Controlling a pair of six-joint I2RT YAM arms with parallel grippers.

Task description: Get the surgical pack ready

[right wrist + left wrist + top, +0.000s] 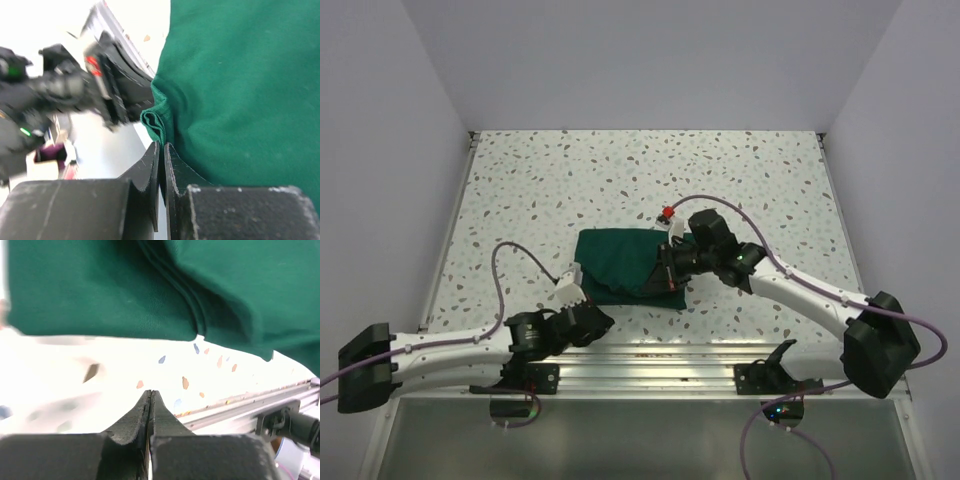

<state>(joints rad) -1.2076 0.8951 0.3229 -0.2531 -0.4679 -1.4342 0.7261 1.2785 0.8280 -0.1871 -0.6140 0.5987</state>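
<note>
Surgical pack [620,262] position is referenced to the two sets of jaws as follows.

Left gripper [150,392]: the jaws are pressed together along their full length, with no gap at the tips and nothing between them. The tips hang over bare speckled table [75,365]. In the left wrist view, the near edge of the pack lies beyond the tips and clear of them, with a strip of table between. An aluminium rail [250,405] runs along the table edge to the right of the tips.

Right gripper [161,146]: the jaws are drawn in to a hairline slit, and a folded edge of the cloth is pinched inside it. A folded hem corner of the pack sits between the tips. The main body of the pack lies beside the right-hand finger [180,170].

Pack: it presents as a folded bundle of dark green cloth partly lifted by the right gripper near the middle of the table. In the top view, the left gripper is just off its near-left corner and the right gripper is at its right edge.
</note>
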